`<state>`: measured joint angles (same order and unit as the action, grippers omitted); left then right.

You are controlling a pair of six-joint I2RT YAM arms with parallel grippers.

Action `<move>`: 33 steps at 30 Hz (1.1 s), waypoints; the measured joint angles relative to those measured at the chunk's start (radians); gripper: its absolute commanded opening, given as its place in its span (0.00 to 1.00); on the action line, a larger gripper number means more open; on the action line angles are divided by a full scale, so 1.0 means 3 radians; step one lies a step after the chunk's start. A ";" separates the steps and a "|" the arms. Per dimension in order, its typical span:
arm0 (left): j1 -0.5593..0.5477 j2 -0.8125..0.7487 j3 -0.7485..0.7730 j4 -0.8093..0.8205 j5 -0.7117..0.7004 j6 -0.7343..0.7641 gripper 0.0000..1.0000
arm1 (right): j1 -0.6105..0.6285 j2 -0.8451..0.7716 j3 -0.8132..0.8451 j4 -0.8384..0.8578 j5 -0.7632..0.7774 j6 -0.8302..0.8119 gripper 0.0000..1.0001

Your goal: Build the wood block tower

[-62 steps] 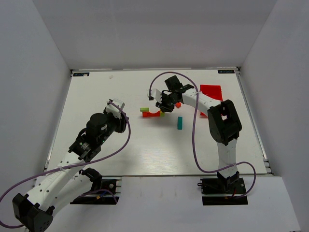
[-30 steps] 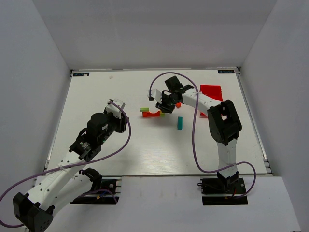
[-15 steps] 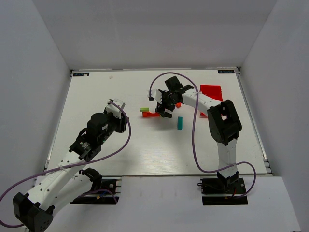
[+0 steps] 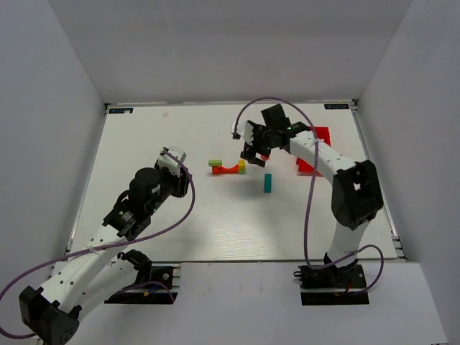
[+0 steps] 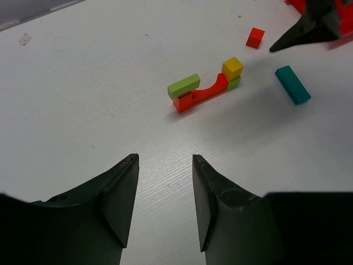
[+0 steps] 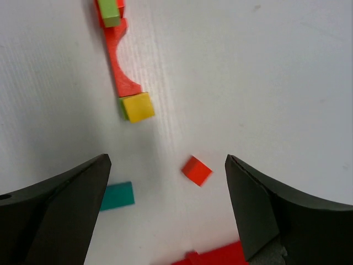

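Observation:
The tower stands low at mid-table: a red arch (image 4: 228, 169) (image 5: 202, 94) (image 6: 120, 63) with a lime-green block (image 4: 215, 163) (image 5: 184, 85) on its left foot. At its right end a yellow cube (image 4: 241, 164) (image 5: 233, 68) (image 6: 138, 106) sits on a green cube (image 5: 235, 83). A teal bar (image 4: 267, 182) (image 5: 293, 84) and an orange cube (image 5: 255, 37) (image 6: 197, 170) lie loose to the right. My right gripper (image 4: 252, 154) (image 6: 166, 160) hangs wide open and empty above the orange cube. My left gripper (image 4: 174, 157) (image 5: 165, 160) is open, well short of the blocks.
A red plastic bin (image 4: 320, 135) (image 6: 220, 256) stands at the back right, to the right of the right gripper. White walls close in the table on three sides. The right arm's purple cable loops over the bin's side of the table.
The right gripper opened, leaving the yellow cube at the arch's right end, then drew back to the right, over the orange cube. The left arm has not moved.

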<state>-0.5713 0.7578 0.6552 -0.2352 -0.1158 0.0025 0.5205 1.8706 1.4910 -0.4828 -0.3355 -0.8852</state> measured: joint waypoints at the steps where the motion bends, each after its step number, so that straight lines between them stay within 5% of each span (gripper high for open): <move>1: 0.0000 0.0000 0.0000 0.0000 0.0000 0.0000 0.54 | -0.0033 -0.0108 -0.0011 0.0011 -0.0001 0.0001 0.90; 5: 0.0000 -0.0001 0.0000 0.0000 0.0000 0.0000 0.54 | -0.0186 -0.0406 -0.0023 0.0140 -0.0006 0.0103 0.90; 8: 0.0000 0.0000 0.0000 -0.0001 0.0000 0.0000 0.54 | -0.0287 -0.0329 0.0048 0.0226 0.0107 0.0319 0.57; 9: 0.0000 -0.0001 0.0000 0.0000 0.0000 0.0000 0.54 | -0.0324 -0.0205 0.0140 0.0212 0.0155 0.0420 0.21; 10: 0.0000 -0.0001 0.0000 0.0000 0.0000 0.0000 0.54 | -0.0355 -0.0033 0.0294 0.0164 0.0197 0.0516 0.15; 12: 0.0000 0.0000 0.0000 -0.0001 0.0000 0.0000 0.54 | -0.0406 0.0379 0.0642 0.0058 0.0264 0.0716 0.21; 15: 0.0000 0.0000 0.0000 -0.0001 0.0000 0.0000 0.54 | -0.0460 0.0848 0.0936 -0.0071 0.0362 0.0945 0.53; 19: 0.0000 0.0000 0.0000 -0.0001 0.0000 0.0000 0.54 | -0.0502 0.1083 0.0927 -0.0200 0.0487 0.1092 0.67; 33: 0.0000 0.0000 0.0000 0.0000 0.0000 0.0000 0.54 | -0.0497 0.1081 0.0933 -0.0233 0.0567 0.1195 0.69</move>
<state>-0.5713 0.7578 0.6552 -0.2352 -0.1158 0.0025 0.3714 2.1948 1.7710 -0.5526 -0.1654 -0.5266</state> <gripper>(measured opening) 0.540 0.693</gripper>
